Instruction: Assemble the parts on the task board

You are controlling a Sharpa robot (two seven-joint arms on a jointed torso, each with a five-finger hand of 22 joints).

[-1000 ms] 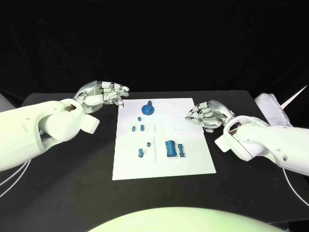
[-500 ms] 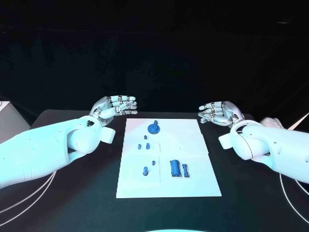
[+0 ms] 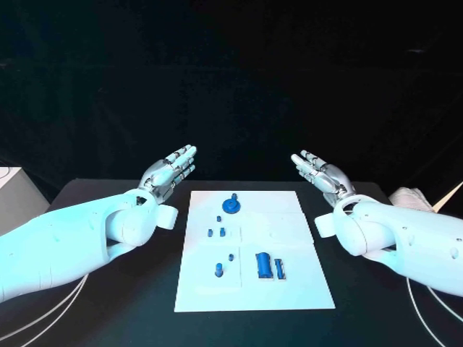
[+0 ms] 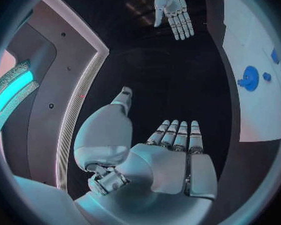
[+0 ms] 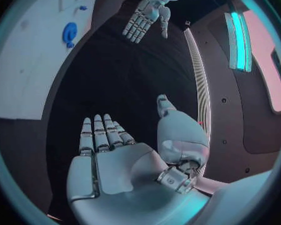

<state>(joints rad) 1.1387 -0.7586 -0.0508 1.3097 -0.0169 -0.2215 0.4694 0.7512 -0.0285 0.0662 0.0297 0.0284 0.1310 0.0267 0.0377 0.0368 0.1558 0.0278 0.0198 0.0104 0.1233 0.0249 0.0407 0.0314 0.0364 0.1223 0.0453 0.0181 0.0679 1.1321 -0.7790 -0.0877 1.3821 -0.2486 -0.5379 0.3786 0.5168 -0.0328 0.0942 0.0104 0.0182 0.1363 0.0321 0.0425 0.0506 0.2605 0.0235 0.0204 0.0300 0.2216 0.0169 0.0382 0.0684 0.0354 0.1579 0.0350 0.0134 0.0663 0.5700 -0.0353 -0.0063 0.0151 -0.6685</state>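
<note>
The white task board [image 3: 294, 289] lies in the middle of the black table. A blue round part with a peg [image 3: 231, 204] stands at its far end, small blue pegs [image 3: 216, 232] sit mid-board, and a blue cylinder [image 3: 262, 264] with a thin bar [image 3: 280, 269] lies nearer me. My left hand [image 3: 170, 170] is raised above the board's far left corner, fingers straight and apart, holding nothing. My right hand [image 3: 318, 171] is raised above the far right corner, flat and empty too. The wrist views show the open palms [image 4: 172, 157] [image 5: 106, 160] and the round part [image 4: 248, 78] [image 5: 69, 33].
A white box [image 3: 0, 189] stands at the table's left edge. A pale cloth-like object [image 3: 414, 197] lies at the right edge. Bare black table [image 3: 106, 303] flanks the board on both sides.
Both hands have uncurled from loose fists into flat, straight-fingered palms. The head camera has tilted up, so the board sits lower in the picture.
</note>
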